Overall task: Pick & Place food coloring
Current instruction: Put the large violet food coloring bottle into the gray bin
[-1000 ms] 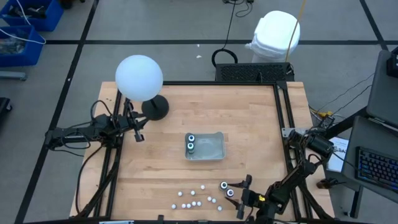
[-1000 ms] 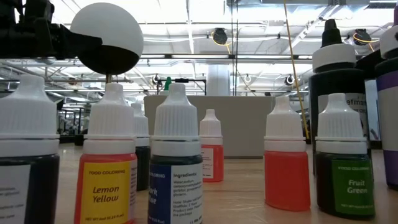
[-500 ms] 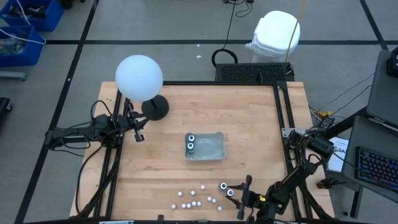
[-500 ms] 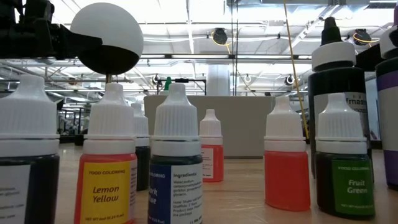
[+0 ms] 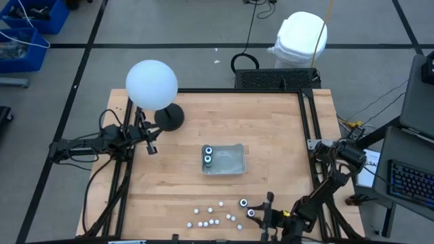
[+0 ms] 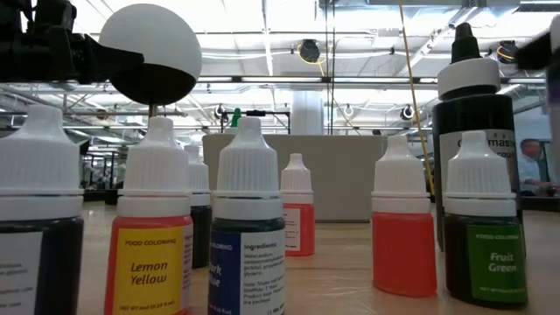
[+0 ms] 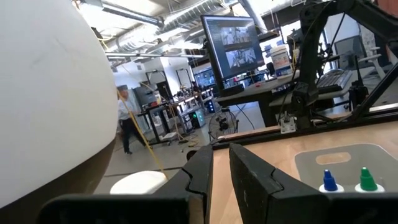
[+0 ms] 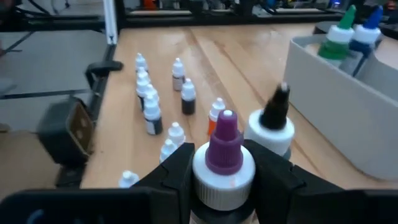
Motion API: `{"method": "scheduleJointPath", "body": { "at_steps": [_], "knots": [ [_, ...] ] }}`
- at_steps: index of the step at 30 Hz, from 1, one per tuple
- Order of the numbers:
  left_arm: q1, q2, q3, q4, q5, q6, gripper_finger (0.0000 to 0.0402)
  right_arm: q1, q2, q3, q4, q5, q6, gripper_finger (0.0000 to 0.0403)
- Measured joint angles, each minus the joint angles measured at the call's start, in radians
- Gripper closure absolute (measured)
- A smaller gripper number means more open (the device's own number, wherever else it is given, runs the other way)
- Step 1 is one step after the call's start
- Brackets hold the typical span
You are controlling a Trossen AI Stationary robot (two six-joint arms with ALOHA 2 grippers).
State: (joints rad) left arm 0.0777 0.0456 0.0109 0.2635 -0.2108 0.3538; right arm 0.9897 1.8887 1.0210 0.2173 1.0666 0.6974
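High view shows the left gripper [image 5: 150, 146] idle at the table's left side beside a white globe lamp [image 5: 152, 84], its fingers [image 7: 249, 180] nearly together and holding nothing. At mid-table, a grey tray [image 5: 234, 160] holds two large bottles [image 5: 208, 155]. Near the front edge lie scattered small white-capped bottles [image 5: 210, 216]. Just right of them, the right gripper [image 5: 254, 210] has its fingers clamped on a purple-tipped bottle [image 8: 225, 158], with a black-tipped bottle [image 8: 271, 124] just beside it.
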Motion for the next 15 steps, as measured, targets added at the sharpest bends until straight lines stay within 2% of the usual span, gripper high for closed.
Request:
{"method": "scheduleJointPath", "body": {
  "at_steps": [6, 9, 13, 15],
  "knots": [
    [0.000, 0.000, 0.000, -0.006, 0.000, -0.001, 0.0339, 0.000, -0.178, 0.000, -0.001, -0.072, -0.182, 0.0293],
    [0.000, 0.000, 0.000, -0.007, 0.000, -0.001, 0.0339, -0.010, -0.305, 0.001, 0.006, -0.064, -0.318, 0.0293],
    [0.000, 0.000, 0.000, -0.008, 0.000, -0.001, 0.0339, -0.067, -0.459, 0.001, 0.005, 0.106, -0.483, 0.0293],
    [0.000, 0.000, 0.000, -0.009, 0.000, -0.002, 0.0339, -0.121, -0.518, 0.001, 0.004, 0.144, -0.551, 0.0293]
  ]
}}
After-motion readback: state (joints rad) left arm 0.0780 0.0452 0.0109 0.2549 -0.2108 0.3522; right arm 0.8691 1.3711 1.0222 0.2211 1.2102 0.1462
